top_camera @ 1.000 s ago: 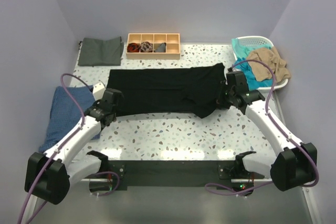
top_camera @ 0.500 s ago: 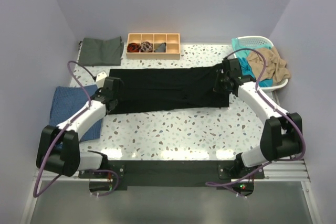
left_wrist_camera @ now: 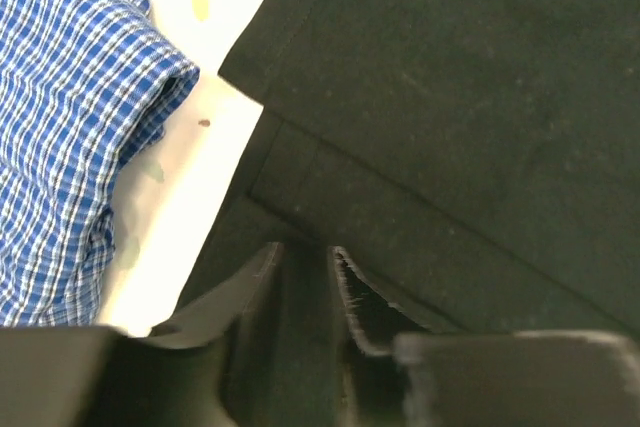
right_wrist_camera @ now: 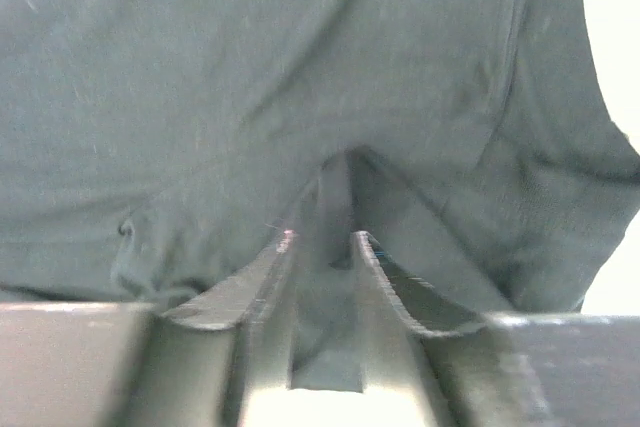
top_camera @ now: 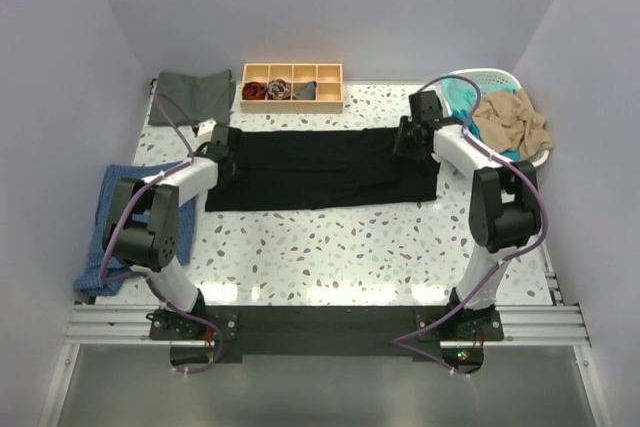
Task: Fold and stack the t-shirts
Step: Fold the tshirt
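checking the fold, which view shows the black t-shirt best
Top external: the whole black t-shirt shows as a long folded strip. Left wrist gives only its layered edges at one end; right wrist only a wrinkled patch.

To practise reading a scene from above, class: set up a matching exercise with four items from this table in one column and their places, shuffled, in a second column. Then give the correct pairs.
Column one:
1. black t-shirt
2. grey-green shirt
3. white basket
4. blue checked cloth

Column two:
A. far right corner
B. near left edge
C. centre, spread flat
D. far left corner

Pairs: 1-C, 2-D, 3-A, 4-B
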You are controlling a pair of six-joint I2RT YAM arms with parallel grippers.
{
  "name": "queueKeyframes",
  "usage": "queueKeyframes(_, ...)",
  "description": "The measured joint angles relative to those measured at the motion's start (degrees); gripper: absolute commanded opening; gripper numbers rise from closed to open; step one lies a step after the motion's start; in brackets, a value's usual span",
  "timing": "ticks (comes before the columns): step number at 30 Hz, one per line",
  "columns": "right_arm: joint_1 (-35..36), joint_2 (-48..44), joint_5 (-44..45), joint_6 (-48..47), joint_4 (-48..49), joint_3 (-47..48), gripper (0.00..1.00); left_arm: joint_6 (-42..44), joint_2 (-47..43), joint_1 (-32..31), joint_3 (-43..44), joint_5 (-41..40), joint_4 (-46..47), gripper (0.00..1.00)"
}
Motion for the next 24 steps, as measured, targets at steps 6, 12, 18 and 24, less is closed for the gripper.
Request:
queueKeyframes(6,-0.7,0.1,0.3,-2.2,2.6,1.8,0.46,0.6,1.0,0.6,2.1,-1.7,-0.2,0.39)
queueKeyframes(12,-0.8,-2.6,-6.8,-3.5,0.8,1.9,0.46,1.0,-3.4,0.9,2.3,-1.0,-0.1,0.38)
queueKeyframes(18,2.1,-9.9,-12.1,-3.5,-0.6,-5.7,0.47,1.4,-10.5,0.8,-1.4,3.7,1.5,0.38)
queueKeyframes(24,4.7,-11.7,-14.6,-3.4,-2.1,-9.0,0.46,1.6,-11.7,0.5,-4.5,6.9,1.7,0.38)
